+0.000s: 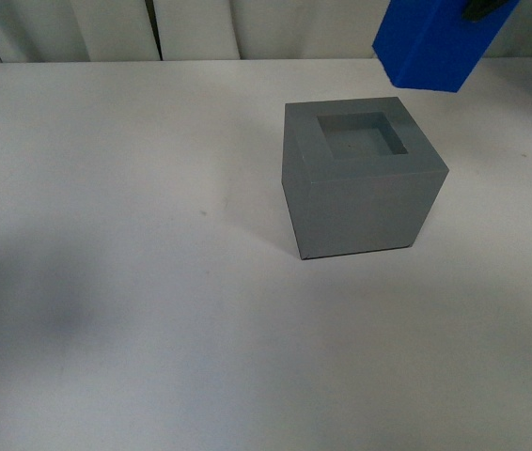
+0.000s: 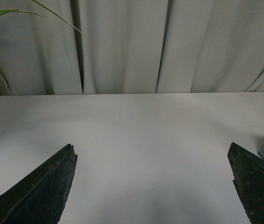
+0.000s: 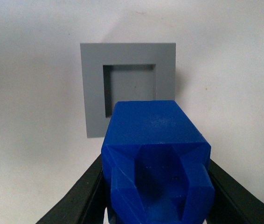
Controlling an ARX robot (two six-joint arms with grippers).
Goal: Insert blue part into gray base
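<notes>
Just beyond the right gripper (image 3: 156, 200), gray base (image 3: 93, 88) sits on the counter (image 3: 24, 116), recess empty. Right gripper's clamped on the blue part (image 3: 150, 126), tilted in the air; level it, centre over recess, lower straight. Idle left gripper (image 2: 153, 186) spread wide.

front view looks down on the gray base (image 1: 365, 183); right wrist shares it, close overhead; left wrist skims the tabletop (image 2: 146, 135) toward curtains (image 2: 122, 46).

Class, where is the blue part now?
The blue part is upper right in the front view, held aloft by the right gripper, above-right of the gray base.
</notes>
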